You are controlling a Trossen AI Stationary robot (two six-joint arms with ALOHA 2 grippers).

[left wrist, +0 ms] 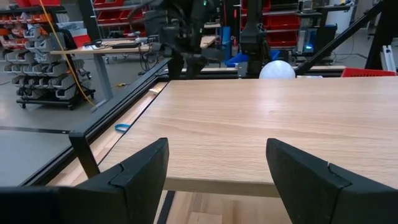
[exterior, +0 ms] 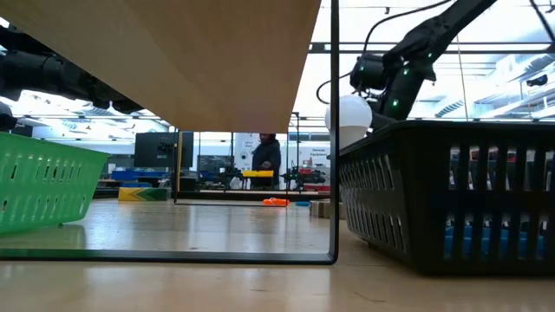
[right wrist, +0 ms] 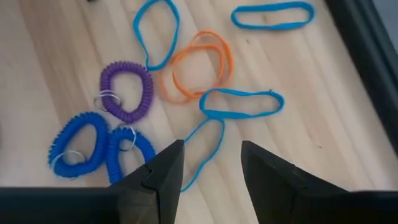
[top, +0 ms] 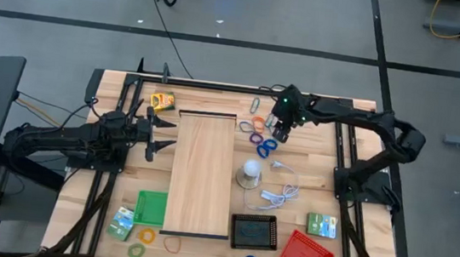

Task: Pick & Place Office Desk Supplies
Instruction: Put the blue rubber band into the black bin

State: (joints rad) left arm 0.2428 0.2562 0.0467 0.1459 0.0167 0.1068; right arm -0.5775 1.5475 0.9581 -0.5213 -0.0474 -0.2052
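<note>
Right tool (right wrist: 211,165) hangs jaws apart over the band cluster at the table's (top: 360,116) far right, thin blue band (right wrist: 208,149) directly beneath with its long axis running between the fingers; left tool (left wrist: 217,180) open, well apart, facing the board (left wrist: 261,124).

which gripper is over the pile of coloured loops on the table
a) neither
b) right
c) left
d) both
b) the right gripper hangs with open jaws just above the purple coil, orange bands and blue bands, while the left gripper waits open at the far side of the wooden board.
</note>
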